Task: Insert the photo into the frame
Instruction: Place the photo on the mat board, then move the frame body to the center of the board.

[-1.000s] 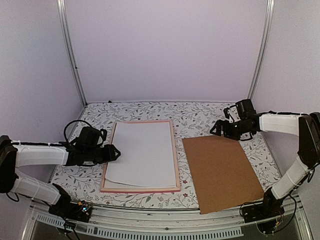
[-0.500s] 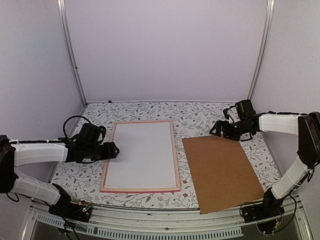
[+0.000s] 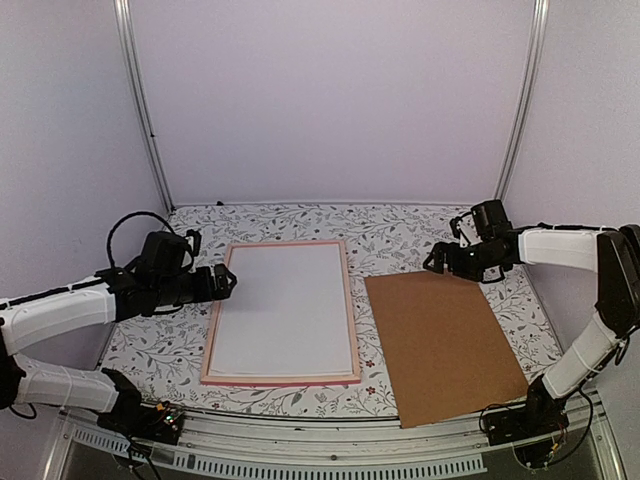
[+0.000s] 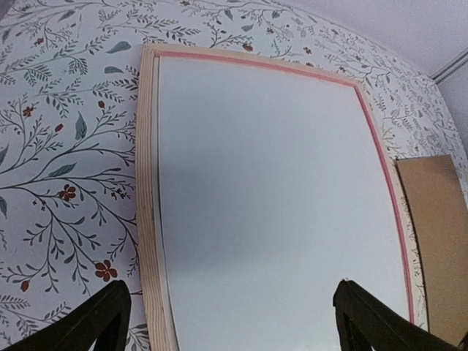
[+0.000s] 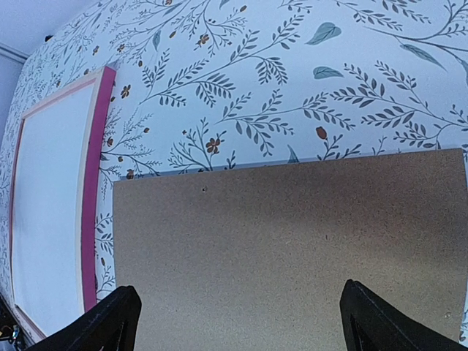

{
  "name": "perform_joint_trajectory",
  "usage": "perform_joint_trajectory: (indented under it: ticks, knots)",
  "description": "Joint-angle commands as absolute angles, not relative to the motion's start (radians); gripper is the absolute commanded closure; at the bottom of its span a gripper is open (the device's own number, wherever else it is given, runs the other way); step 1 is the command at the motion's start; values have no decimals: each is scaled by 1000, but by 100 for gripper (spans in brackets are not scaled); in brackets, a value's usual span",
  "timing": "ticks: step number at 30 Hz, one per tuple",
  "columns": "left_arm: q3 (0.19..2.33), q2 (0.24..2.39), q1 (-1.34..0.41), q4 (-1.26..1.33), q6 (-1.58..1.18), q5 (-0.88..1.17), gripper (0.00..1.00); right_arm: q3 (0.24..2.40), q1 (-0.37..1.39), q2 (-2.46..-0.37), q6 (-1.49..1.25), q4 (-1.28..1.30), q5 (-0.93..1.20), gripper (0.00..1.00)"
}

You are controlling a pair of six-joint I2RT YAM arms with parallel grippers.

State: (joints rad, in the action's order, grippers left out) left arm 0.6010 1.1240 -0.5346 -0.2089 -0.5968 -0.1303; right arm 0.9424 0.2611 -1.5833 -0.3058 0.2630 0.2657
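Observation:
The pink frame (image 3: 280, 379) lies flat left of the table's centre. A white sheet (image 3: 285, 310) lies flat inside its rails; no dark printed side shows, so I cannot tell if this is the photo face down. My left gripper (image 3: 225, 283) is open and empty, just off the frame's left rail. In the left wrist view the gripper (image 4: 230, 325) hovers over the sheet (image 4: 270, 190) and the wooden rail (image 4: 146, 183). My right gripper (image 3: 437, 262) is open and empty above the far edge of the brown backing board (image 3: 440, 340); in its wrist view the gripper (image 5: 234, 325) hangs over the board (image 5: 292, 241).
The table carries a leaf-patterned cloth (image 3: 390, 235). The brown board lies right of the frame, its near corner reaching the table's front edge. The frame's pink rail (image 5: 91, 219) shows at the left of the right wrist view. Metal posts stand at the back corners.
The white sheet, whose near-left edge overlapped the rail a second ago, now lies flat inside the frame. My left gripper has drawn back to the left and up. The right arm has barely moved.

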Motion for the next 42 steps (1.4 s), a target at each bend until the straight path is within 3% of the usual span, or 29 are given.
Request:
perform_joint_trajectory:
  ticks: [1, 9, 19, 26, 35, 42]
  knots:
    - [585, 1031, -522, -226, -592, -161, 0, 917, 259, -1536, -290, 269, 213, 1]
    - [558, 949, -520, -185, -641, -176, 0, 885, 249, -1500, -298, 278, 195, 1]
    - [510, 992, -519, -34, -592, 21, 0, 803, 119, -1415, -275, 301, 302, 1]
    - [621, 1184, -566, 41, -507, 180, 0, 709, 69, -1321, -331, 296, 195, 1]
    - [844, 1471, -784, 8, -485, 42, 0, 609, -87, -1277, -365, 268, 183, 1]
    - [1110, 1744, -947, -54, -464, 10, 1, 569, -113, -1333, -389, 216, 185, 1]
